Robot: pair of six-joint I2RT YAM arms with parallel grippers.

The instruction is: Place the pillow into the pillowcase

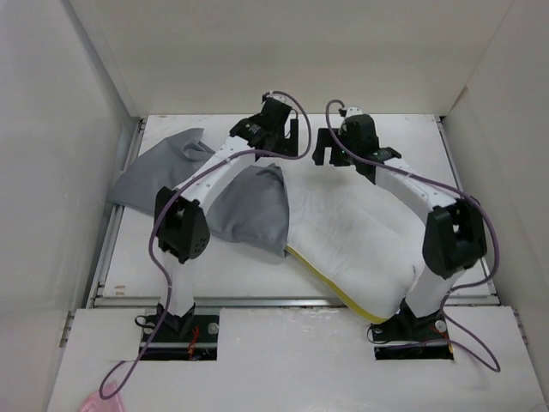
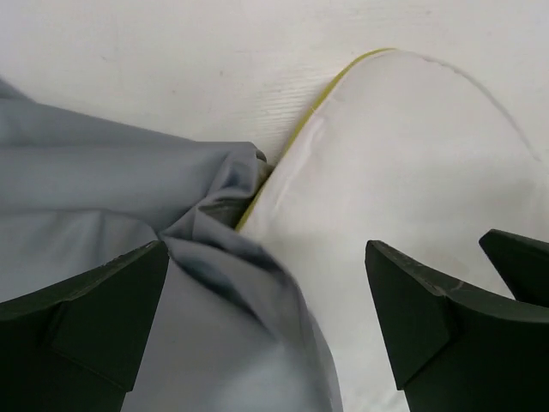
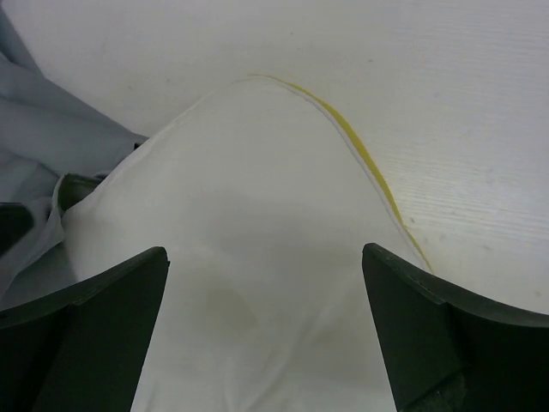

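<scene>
The white pillow (image 1: 360, 240) with yellow piping lies across the middle and right of the table. The grey pillowcase (image 1: 249, 210) covers its left end and trails off to the far left. My left gripper (image 1: 287, 142) hovers open over the far edge where grey cloth meets pillow. The left wrist view shows the pillowcase (image 2: 103, 215) bunched against the pillow (image 2: 412, 154), with nothing between the left gripper's (image 2: 268, 292) fingers. My right gripper (image 1: 330, 150) is open just beside it. In its wrist view the right gripper (image 3: 264, 300) hangs above the pillow's corner (image 3: 257, 223), with the pillowcase (image 3: 43, 146) at the left.
White walls close in the table (image 1: 403, 137) on the left, back and right. The arms' bases sit at the near edge. Bare tabletop shows beyond the pillow's far edge in both wrist views.
</scene>
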